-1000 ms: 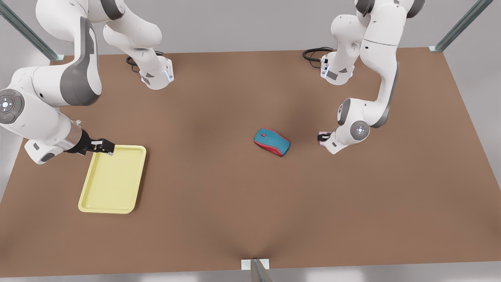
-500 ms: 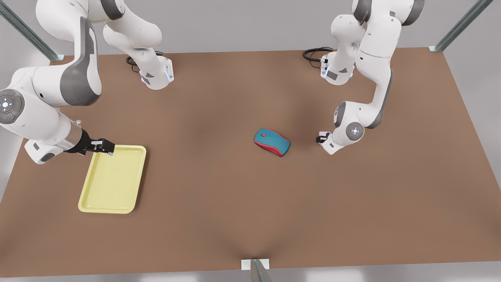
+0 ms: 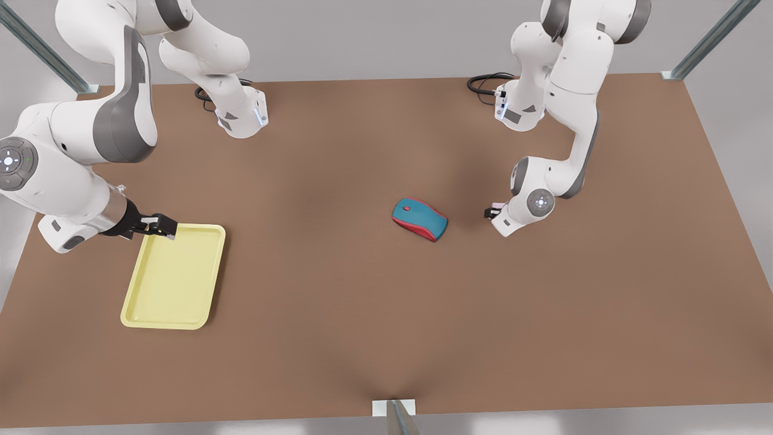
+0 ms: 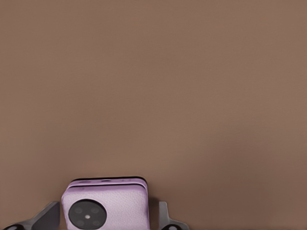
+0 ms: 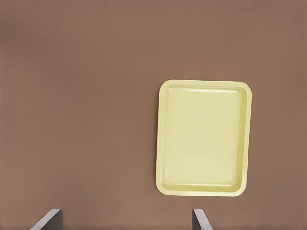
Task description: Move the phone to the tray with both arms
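Front view: I've got the left gripper low at the table, on the front view's right, just right of the mouse. A sliver of the phone shows pink behind it, mostly hidden by the wrist. I can't tell from here whether the phone is off the table. The right gripper sits on the front view's left, over the far corner of the tray. That arm waits. Tray and phone are well apart, with the mouse between them, nearer the phone.

Left wrist view: the phone sits between my fingers, one each side, lens facing the camera. A gap still shows between the right finger and its side, so I read it as not yet gripped. Bare table beyond it.

Right wrist view: I see the tray whole from above, flat on the table, nothing in it. Fingertips are spread wide, holding nothing.
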Motion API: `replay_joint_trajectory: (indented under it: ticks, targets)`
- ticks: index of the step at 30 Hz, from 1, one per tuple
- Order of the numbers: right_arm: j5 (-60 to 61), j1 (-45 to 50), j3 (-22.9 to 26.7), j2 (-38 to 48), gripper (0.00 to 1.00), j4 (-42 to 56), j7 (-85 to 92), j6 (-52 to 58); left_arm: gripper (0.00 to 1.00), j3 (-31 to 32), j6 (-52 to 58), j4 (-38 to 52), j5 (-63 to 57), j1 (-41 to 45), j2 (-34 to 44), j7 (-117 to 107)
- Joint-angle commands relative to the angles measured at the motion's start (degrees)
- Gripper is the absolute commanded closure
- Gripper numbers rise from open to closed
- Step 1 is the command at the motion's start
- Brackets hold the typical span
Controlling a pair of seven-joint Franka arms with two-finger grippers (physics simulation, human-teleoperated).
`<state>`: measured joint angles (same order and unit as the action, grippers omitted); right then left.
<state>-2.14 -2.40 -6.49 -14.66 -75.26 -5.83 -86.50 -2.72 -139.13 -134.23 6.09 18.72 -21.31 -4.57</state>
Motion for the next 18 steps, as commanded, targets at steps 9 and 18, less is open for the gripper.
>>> replay_joint_trajectory:
  ticks: [9,18]
  targets:
    - [0.0,0.1,-0.1,0.1,0.0,0.2,0.0,-0.1,0.24,0.0,0.4,0.4,-0.2,0.0,0.6,-0.4]
    - [0.0,0.2,-0.3,0.1,0.0,0.4,0.1,-0.1,0.23,-0.1,32.3,48.8,-0.6,9.8,-16.5,-27.8]
